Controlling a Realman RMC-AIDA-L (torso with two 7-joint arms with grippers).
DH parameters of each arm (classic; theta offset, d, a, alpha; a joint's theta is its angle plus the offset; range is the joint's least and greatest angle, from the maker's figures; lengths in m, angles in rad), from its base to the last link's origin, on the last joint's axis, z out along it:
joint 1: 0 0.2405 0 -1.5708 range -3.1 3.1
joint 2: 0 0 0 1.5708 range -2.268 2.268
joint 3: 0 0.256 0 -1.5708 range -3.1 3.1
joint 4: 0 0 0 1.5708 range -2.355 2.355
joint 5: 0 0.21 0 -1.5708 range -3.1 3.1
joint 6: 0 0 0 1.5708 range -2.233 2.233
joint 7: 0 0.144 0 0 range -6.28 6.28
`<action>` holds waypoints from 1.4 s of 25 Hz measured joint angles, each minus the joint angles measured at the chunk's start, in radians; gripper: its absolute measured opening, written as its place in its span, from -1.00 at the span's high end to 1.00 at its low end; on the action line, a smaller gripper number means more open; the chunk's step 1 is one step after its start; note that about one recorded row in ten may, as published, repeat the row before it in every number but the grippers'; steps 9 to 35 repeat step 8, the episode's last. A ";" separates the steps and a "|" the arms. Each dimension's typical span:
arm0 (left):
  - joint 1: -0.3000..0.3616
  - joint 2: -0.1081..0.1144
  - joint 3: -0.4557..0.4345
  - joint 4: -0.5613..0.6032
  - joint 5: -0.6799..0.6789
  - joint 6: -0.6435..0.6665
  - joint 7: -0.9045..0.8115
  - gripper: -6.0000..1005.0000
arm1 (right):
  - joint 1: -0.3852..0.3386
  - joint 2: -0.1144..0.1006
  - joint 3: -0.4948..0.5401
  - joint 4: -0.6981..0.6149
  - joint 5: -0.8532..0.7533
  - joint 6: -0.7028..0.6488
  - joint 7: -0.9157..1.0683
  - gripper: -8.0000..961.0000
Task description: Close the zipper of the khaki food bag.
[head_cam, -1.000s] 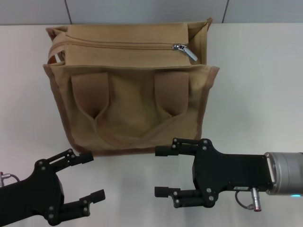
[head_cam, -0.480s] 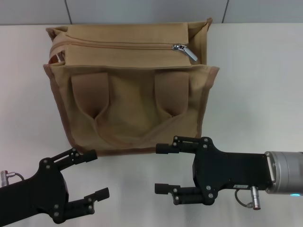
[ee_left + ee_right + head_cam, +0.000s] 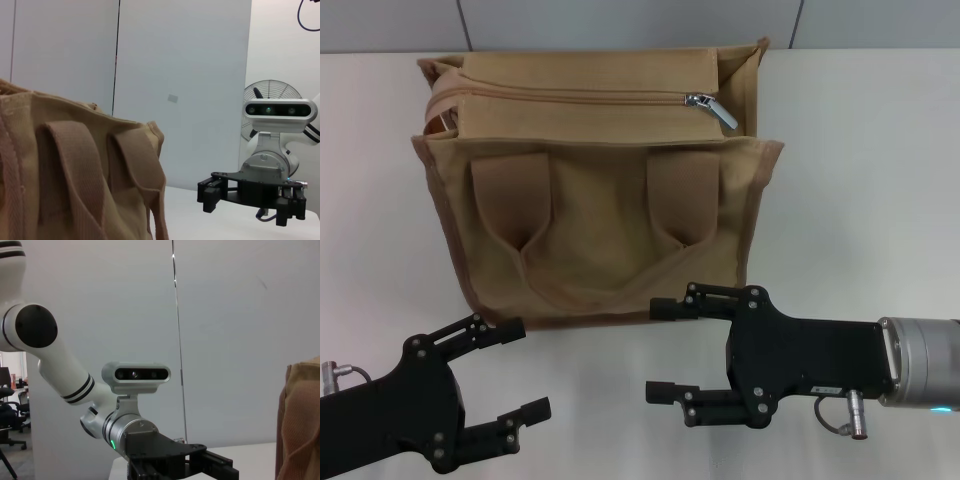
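Note:
The khaki food bag (image 3: 590,215) stands on the white table, front pocket and two handle straps facing me. Its zipper (image 3: 570,97) runs across the top as a thin line. The silver pull tab (image 3: 712,106) sits near the right end. My left gripper (image 3: 525,367) is open and empty, low on the left, just in front of the bag's lower left corner. My right gripper (image 3: 656,349) is open and empty, just in front of the bag's bottom edge, right of centre. Neither touches the bag. The bag also shows in the left wrist view (image 3: 75,175) and the right wrist view (image 3: 300,425).
The white table (image 3: 860,180) reaches to a grey wall behind the bag. The left wrist view shows the right gripper (image 3: 250,195) beyond the bag's corner. The right wrist view shows the left gripper (image 3: 175,462) and its arm.
My left gripper has shifted a little to the right in the head view. My right gripper has edged slightly toward the bag. The bag and pull tab have not moved.

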 joint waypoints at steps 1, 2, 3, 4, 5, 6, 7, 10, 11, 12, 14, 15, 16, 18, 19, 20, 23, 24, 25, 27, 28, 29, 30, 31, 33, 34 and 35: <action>0.000 0.000 0.000 0.000 0.000 0.000 0.000 -0.60 | 0.000 0.000 -0.002 0.001 0.002 0.000 0.000 -0.51; 0.000 0.000 0.000 0.000 0.000 0.000 0.000 -0.60 | 0.000 0.000 -0.002 0.001 0.003 0.000 0.000 -0.51; 0.000 0.000 0.001 0.000 0.000 -0.001 0.000 -0.60 | 0.000 0.000 -0.002 0.001 0.003 0.000 0.000 -0.51; 0.000 0.000 0.001 0.000 0.000 -0.003 0.000 -0.60 | 0.000 0.001 -0.002 0.001 0.003 0.000 0.000 -0.51; 0.000 0.000 0.001 0.000 0.000 -0.003 0.000 -0.60 | 0.000 0.001 -0.002 0.001 0.004 0.000 0.000 -0.51; 0.000 0.000 0.000 0.000 0.000 -0.003 0.000 -0.60 | 0.000 0.001 -0.002 0.001 0.004 0.000 0.000 -0.51; 0.000 0.000 0.000 0.000 0.000 -0.004 0.000 -0.60 | 0.000 0.001 -0.002 0.001 0.004 0.000 0.000 -0.51; 0.000 0.000 0.000 0.000 0.000 -0.005 0.000 -0.60 | 0.000 0.001 -0.002 0.001 0.004 0.000 0.000 -0.51; 0.000 0.000 0.000 0.000 0.000 -0.005 0.000 -0.60 | 0.000 0.001 -0.002 0.001 0.004 0.000 0.000 -0.51; 0.000 0.000 0.000 0.000 0.000 -0.005 0.000 -0.60 | 0.000 0.001 -0.002 0.001 0.004 0.000 0.000 -0.51; 0.000 0.000 0.000 0.000 0.000 -0.005 0.000 -0.60 | 0.000 0.001 -0.002 0.001 0.004 0.000 0.000 -0.51; 0.000 0.000 0.000 0.000 0.000 -0.005 0.000 -0.60 | 0.000 0.001 -0.002 0.001 0.004 0.000 0.000 -0.51; 0.000 0.000 0.000 0.000 0.000 -0.005 0.000 -0.60 | 0.000 0.001 -0.002 0.001 0.004 0.000 0.000 -0.51; 0.000 0.000 0.000 0.000 0.000 -0.005 0.000 -0.60 | 0.000 0.001 -0.002 0.001 0.004 0.000 0.000 -0.51; 0.000 0.000 0.000 0.000 0.000 -0.005 0.000 -0.60 | 0.000 0.001 -0.002 0.001 0.004 0.000 0.000 -0.51; 0.000 0.000 0.000 0.000 0.000 -0.005 0.000 -0.60 | 0.000 0.001 -0.002 0.001 0.004 0.000 0.000 -0.51; 0.000 0.000 0.000 0.000 0.000 -0.005 0.000 -0.60 | 0.000 0.001 -0.002 0.001 0.004 0.000 0.000 -0.51; 0.000 0.000 0.000 0.000 0.000 -0.005 0.000 -0.60 | 0.000 0.001 -0.002 0.001 0.004 0.000 0.000 -0.51; 0.000 0.000 0.000 0.000 0.000 -0.005 0.000 -0.60 | 0.000 0.001 -0.002 0.001 0.004 0.000 0.000 -0.51; 0.000 0.000 0.000 0.000 0.000 -0.005 0.000 -0.60 | 0.000 0.001 -0.002 0.001 0.004 0.000 0.000 -0.51; 0.000 0.000 0.000 0.000 0.000 -0.005 0.000 -0.60 | 0.000 0.001 -0.002 0.001 0.004 0.000 0.000 -0.51; 0.000 0.000 0.000 0.000 0.000 -0.005 0.000 -0.60 | 0.000 0.001 -0.002 0.001 0.004 0.000 0.000 -0.51; 0.000 0.000 0.000 0.000 0.000 -0.005 0.000 -0.60 | 0.000 0.001 -0.002 0.001 0.004 0.000 0.000 -0.51; 0.000 0.000 0.000 0.000 0.000 -0.005 0.000 -0.60 | 0.000 0.001 -0.002 0.001 0.004 0.000 0.000 -0.51; 0.000 0.000 0.000 0.000 0.000 -0.005 0.000 -0.60 | 0.000 0.001 -0.002 0.001 0.004 0.000 0.000 -0.51; 0.000 0.000 0.000 0.000 0.000 -0.005 0.000 -0.60 | 0.000 0.001 -0.002 0.001 0.004 0.000 0.000 -0.51; 0.000 0.000 0.000 0.000 0.000 -0.005 0.000 -0.60 | 0.000 0.001 -0.002 0.001 0.004 0.000 0.000 -0.51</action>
